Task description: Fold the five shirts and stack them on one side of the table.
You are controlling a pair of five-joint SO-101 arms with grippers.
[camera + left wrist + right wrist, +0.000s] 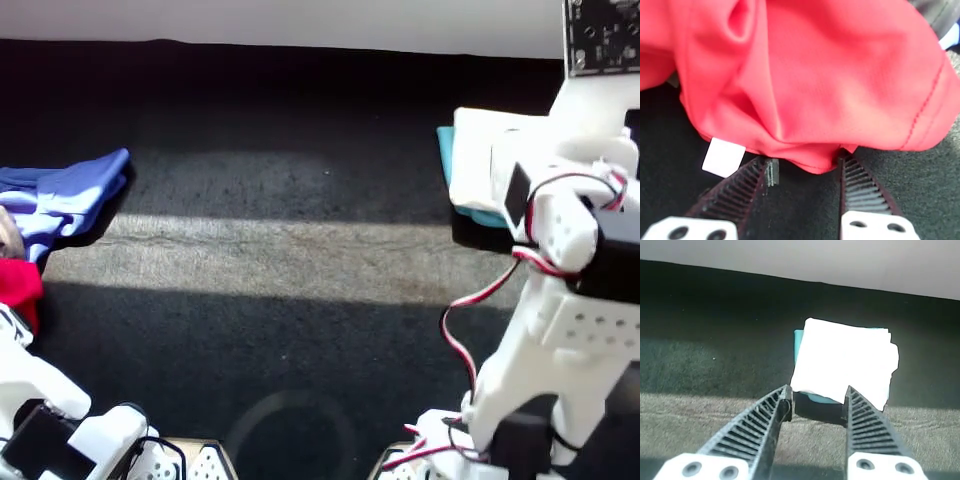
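Where the left claw gapes, a red shirt bunches — soft, creased

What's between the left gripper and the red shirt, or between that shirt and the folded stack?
Nothing visible either way. The left gripper is open right at the red shirt hem, with a white tag beside it. Nothing lies on the table on the way to the folded stack.
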